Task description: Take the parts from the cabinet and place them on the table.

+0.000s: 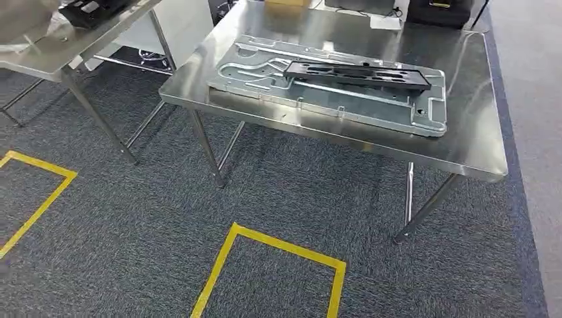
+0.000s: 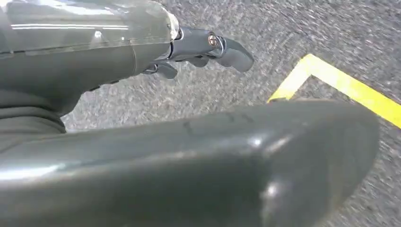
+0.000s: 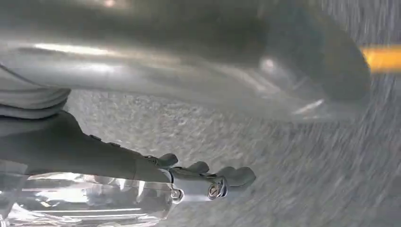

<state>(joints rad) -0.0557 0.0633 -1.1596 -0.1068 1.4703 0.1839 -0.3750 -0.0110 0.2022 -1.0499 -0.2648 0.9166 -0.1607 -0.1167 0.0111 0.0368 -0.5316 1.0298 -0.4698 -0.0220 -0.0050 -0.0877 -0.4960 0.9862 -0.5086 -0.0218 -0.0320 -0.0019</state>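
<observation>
A steel table [image 1: 467, 93] stands ahead of me in the head view. On it lies a large flat grey metal panel [image 1: 331, 99], and a long black part [image 1: 358, 73] rests across the panel's far side. My left hand [image 2: 203, 49] hangs over the grey carpet, fingers loosely extended, holding nothing. My right hand [image 3: 208, 179] likewise hangs above the carpet with nothing in it. No cabinet can be seen.
A second steel table [image 1: 40, 63] at the left carries a black part [image 1: 93, 10]. Yellow tape squares [image 1: 272, 248] mark the carpet in front of the table, with another yellow outline [image 1: 40, 192] at the left. A black case [image 1: 441, 10] sits at the table's far edge.
</observation>
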